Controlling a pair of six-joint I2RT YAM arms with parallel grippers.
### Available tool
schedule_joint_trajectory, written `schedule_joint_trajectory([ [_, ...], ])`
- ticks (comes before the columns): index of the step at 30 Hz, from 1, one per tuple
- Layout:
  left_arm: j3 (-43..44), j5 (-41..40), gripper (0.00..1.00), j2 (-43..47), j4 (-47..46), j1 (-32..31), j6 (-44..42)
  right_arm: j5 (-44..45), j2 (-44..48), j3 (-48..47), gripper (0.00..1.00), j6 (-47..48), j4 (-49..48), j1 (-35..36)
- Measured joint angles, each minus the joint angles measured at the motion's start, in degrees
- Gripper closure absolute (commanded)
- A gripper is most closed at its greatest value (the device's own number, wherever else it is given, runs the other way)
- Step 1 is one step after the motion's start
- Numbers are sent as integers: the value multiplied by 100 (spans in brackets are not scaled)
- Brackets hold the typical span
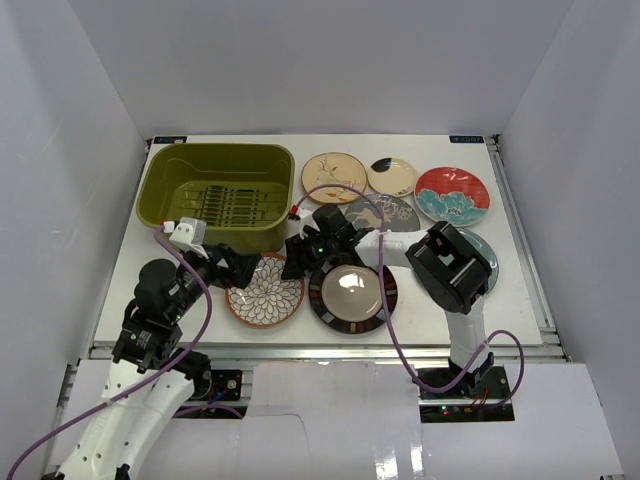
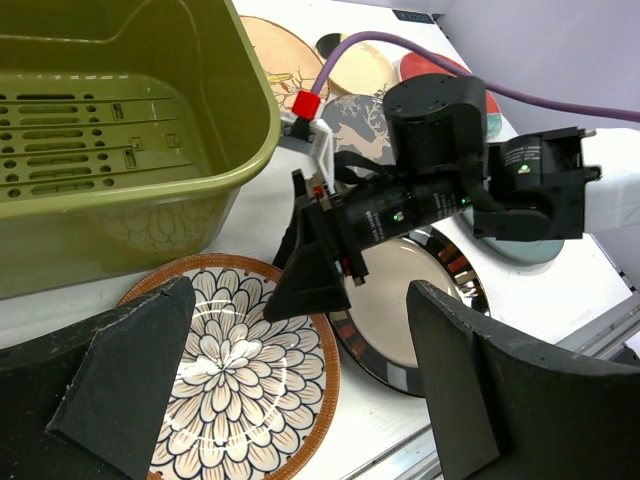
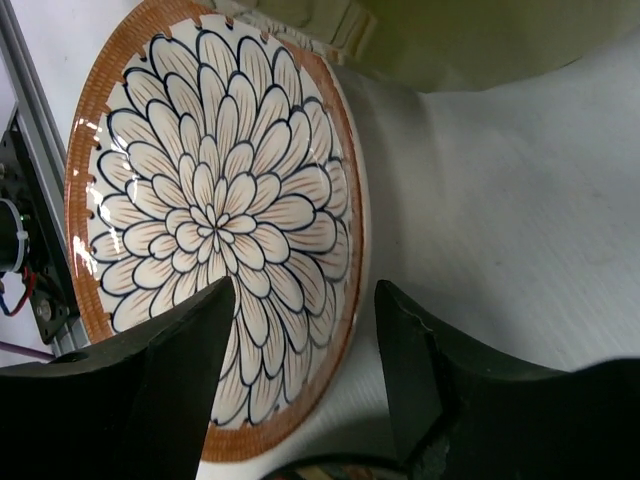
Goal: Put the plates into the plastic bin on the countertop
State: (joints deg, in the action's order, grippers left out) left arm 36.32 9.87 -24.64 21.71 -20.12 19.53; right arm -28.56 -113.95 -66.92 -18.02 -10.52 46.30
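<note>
The white-brown floral plate [image 1: 264, 291] lies on the countertop [image 1: 520, 300] in front of the olive-green plastic bin [image 1: 160, 200], which holds no plates. My right gripper [image 1: 297, 256] is open, its fingers astride the plate's right rim [image 3: 345, 260], one over the plate, one over the table. My left gripper [image 1: 238, 268] is open high above the plate's left side [image 2: 235, 360]. The dark-rimmed plate [image 1: 352, 292] lies to the right. Cream bird [image 1: 333, 177], small cream [image 1: 391, 177], red-teal [image 1: 452, 194] and grey deer [image 1: 392, 212] plates lie behind. The pale blue plate [image 1: 488, 243] is mostly hidden by the right arm.
White walls enclose the table on three sides. The right arm [image 1: 450, 265] reaches across over the dark-rimmed plate, its purple cable [image 1: 385, 300] looping above it. The right gripper [image 2: 315, 275] shows in the left wrist view, close to the bin's corner [image 2: 250, 130].
</note>
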Motion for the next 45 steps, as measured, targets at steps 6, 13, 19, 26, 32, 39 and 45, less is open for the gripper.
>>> schedule_joint_trajectory([
  [6, -2, -2, 2, 13, 0, 4, -2, 195, -175, -70, 84, -249, -37, 107],
  [13, -2, -216, 2, 66, -31, 11, 0, 385, 549, 778, 92, -855, -385, 98],
  [19, 4, -1119, 2, 317, 63, 46, 46, 745, 2162, 1722, 92, -807, 210, 107],
  [26, 199, -1880, 2, 463, 57, 50, 109, 1137, 3220, 365, 92, -505, 1283, 83],
  [32, 201, -2315, 2, 848, 72, 50, 162, 1744, 2391, -1945, 92, -238, 1349, -310],
  [39, 160, -2315, 2, 752, -13, 52, 214, 2223, 87, -4830, 92, -245, 1250, -494],
  [45, 70, -2096, 2, 581, -48, 52, 201, 2323, -1488, -5904, 92, -614, 1235, -444],
])
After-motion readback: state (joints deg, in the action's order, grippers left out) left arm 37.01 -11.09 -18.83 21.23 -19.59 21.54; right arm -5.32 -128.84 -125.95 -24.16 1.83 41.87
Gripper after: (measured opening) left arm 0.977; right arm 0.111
